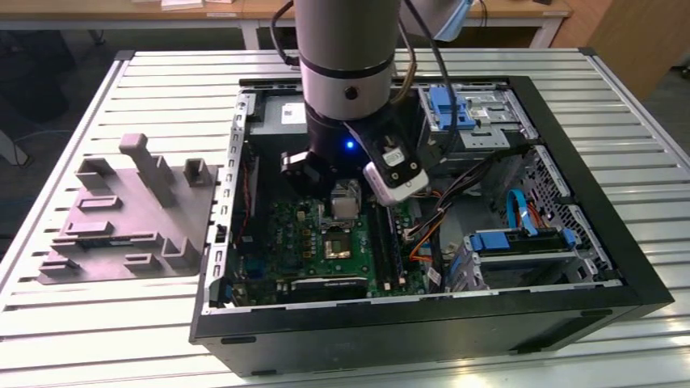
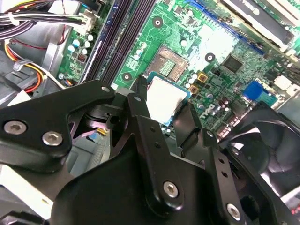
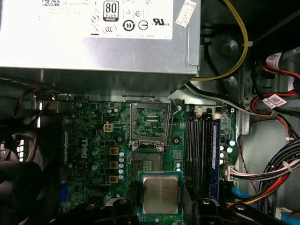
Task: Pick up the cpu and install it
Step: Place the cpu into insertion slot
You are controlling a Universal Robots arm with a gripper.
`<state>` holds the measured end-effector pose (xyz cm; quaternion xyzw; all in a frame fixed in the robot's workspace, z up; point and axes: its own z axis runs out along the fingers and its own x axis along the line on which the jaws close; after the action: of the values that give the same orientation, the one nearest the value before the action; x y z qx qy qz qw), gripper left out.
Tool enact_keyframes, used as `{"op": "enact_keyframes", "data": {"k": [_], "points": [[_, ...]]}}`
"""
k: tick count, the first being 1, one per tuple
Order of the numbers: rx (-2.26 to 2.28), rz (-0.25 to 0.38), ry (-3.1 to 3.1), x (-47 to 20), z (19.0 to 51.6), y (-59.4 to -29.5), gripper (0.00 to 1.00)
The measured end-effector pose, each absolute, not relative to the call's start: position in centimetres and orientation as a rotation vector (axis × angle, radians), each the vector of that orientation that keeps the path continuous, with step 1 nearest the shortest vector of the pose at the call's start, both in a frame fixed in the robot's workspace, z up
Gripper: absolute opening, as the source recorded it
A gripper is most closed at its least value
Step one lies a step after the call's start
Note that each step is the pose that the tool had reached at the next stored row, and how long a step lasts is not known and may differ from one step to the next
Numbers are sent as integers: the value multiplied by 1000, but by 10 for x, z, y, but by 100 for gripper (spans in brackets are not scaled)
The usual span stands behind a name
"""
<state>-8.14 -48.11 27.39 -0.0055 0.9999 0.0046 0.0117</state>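
Observation:
The cpu (image 3: pixel 160 193), a small flat square chip with a silvery-grey top and a green edge, is held between the black fingers (image 3: pixel 125 206) of my gripper (image 3: pixel 161 208), which is shut on it. In the second wrist view the cpu (image 2: pixel 165 96) hangs just above the green motherboard (image 2: pixel 220 37), beside the dark square socket (image 2: pixel 168 63). The socket (image 3: pixel 150 123) lies open with its shiny metal frame raised, a short way from the chip. In the exterior view my gripper (image 1: pixel 345 206) is low inside the open computer case (image 1: pixel 603 267), over the motherboard, with the socket (image 1: pixel 338 246) just in front of it.
The grey power-supply box (image 3: pixel 93 37) lies behind the socket. Black memory slots (image 3: pixel 201 150) run alongside it, and a black fan (image 2: pixel 267 150) is close by. Cable bundles (image 3: pixel 276 173) and blue-tabbed drive cages (image 1: pixel 518 242) fill the case's right. A grey fixture (image 1: pixel 129 218) sits on the slatted table.

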Motion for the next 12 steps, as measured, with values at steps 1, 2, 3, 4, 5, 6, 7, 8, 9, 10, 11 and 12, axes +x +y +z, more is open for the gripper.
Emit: {"op": "enact_keyframes", "data": {"k": [1,2,3,4,5,6,7,8,9,10,11,12], "points": [[-17,14,3118,-81,272,-481,47],[-17,14,3118,-81,270,-481,47],[-17,14,3118,-81,268,-481,47],[-17,14,3118,-81,267,-481,47],[-17,14,3118,-81,265,-481,47],[-17,14,3118,-81,263,-481,47],[-17,14,3118,-81,261,-481,47],[-17,14,3118,-81,259,-481,47],[-17,14,3118,-81,258,-481,47],[-17,13,3118,-81,258,-481,47],[-17,11,3118,-81,258,-481,47],[-17,10,3118,-81,258,-481,47]]}}
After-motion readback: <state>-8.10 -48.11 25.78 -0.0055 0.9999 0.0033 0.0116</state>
